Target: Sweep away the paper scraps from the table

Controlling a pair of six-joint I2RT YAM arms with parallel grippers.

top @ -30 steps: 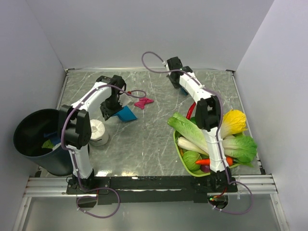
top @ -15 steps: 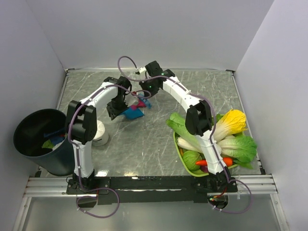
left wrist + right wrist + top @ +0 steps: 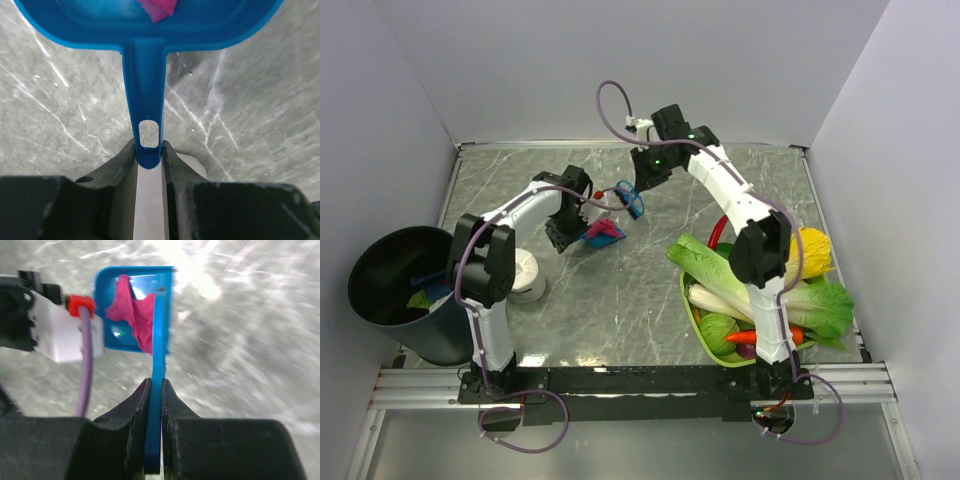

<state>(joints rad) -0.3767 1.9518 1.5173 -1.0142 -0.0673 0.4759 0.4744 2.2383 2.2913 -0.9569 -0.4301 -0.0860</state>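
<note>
My left gripper (image 3: 566,224) is shut on the handle of a blue dustpan (image 3: 602,235) that lies on the grey marble table (image 3: 640,290). A magenta paper scrap (image 3: 606,229) lies in the pan. In the left wrist view the fingers clamp the handle's end (image 3: 148,150), with the pan (image 3: 90,20) and scrap (image 3: 159,8) at the top. My right gripper (image 3: 645,182) is shut on a blue brush (image 3: 635,202), held just behind the pan. The right wrist view shows the brush (image 3: 159,355) over the pan (image 3: 115,335) and the scrap (image 3: 131,310).
A dark bin (image 3: 365,262) with green and blue scraps inside stands at the left edge. A white tissue roll (image 3: 525,270) stands beside it. A green basket (image 3: 690,300) of vegetables fills the right front, with a red chilli (image 3: 718,228) behind it. White walls enclose the table.
My right arm swung left with the brush and pushed the magenta scrap onto the dustpan, then drew back a little. My left gripper shifted the dustpan slightly right.
</note>
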